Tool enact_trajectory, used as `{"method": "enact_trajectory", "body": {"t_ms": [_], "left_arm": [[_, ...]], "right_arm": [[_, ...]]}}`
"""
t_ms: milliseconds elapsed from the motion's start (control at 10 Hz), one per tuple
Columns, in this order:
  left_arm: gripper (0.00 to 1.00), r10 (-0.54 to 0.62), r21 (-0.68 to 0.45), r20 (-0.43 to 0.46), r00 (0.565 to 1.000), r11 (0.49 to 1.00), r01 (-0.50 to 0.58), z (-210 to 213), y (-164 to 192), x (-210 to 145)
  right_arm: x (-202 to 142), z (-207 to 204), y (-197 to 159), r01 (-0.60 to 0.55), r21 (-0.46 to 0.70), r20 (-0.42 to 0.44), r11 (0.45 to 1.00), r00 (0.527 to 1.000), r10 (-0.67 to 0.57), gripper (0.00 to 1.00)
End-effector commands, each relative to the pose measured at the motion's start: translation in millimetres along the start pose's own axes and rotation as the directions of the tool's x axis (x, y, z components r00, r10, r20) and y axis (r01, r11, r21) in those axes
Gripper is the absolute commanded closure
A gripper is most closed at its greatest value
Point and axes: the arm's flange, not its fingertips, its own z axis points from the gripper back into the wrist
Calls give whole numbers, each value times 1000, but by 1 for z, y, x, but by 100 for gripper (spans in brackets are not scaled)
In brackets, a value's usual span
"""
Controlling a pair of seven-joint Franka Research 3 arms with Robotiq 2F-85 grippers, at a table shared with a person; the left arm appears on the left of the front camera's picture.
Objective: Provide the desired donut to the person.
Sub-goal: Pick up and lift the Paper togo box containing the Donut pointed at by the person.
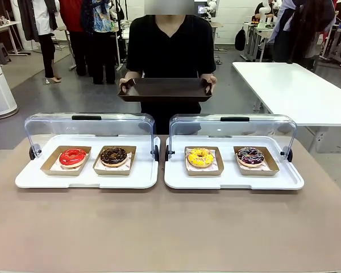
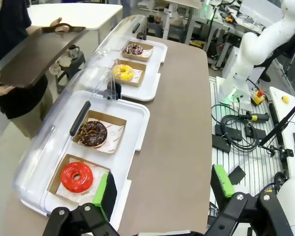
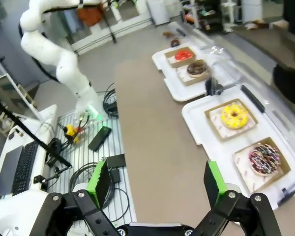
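The person (image 1: 169,48) in a black shirt stands at the far side and holds a dark tray (image 1: 165,90) level in both hands. Two white display trays with raised clear lids sit on the table. The left one holds a red donut (image 1: 73,156) and a chocolate donut (image 1: 113,156). A yellow donut (image 1: 200,157) and a purple-glazed donut (image 1: 250,156) lie in the right one. My left gripper (image 2: 163,189) hangs open above the table's near side, by the red donut (image 2: 77,176). My right gripper (image 3: 158,183) is open too, back from the purple donut (image 3: 264,159).
Each donut rests in a brown paper tray on white paper. The white display trays (image 1: 88,179) (image 1: 233,181) stand side by side, lids (image 1: 88,122) tipped back toward the person. A white table (image 1: 295,91) stands behind at right. Bystanders stand far off.
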Motion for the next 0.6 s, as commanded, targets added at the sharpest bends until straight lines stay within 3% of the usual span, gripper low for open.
{"method": "enact_trajectory", "body": {"t_ms": [0, 500], "left_arm": [[0, -7, 52, -14, 1000, 999, 8, 1, -9, -10], [0, 29, 129, -12, 1000, 991, -27, 23, -15, -25]], "right_arm": [[-10, 0, 8, -3, -71, 48, 997, 999, 6, 0], [-19, 12, 15, 30, -110, 33, 993, 999, -27, 0]]}}
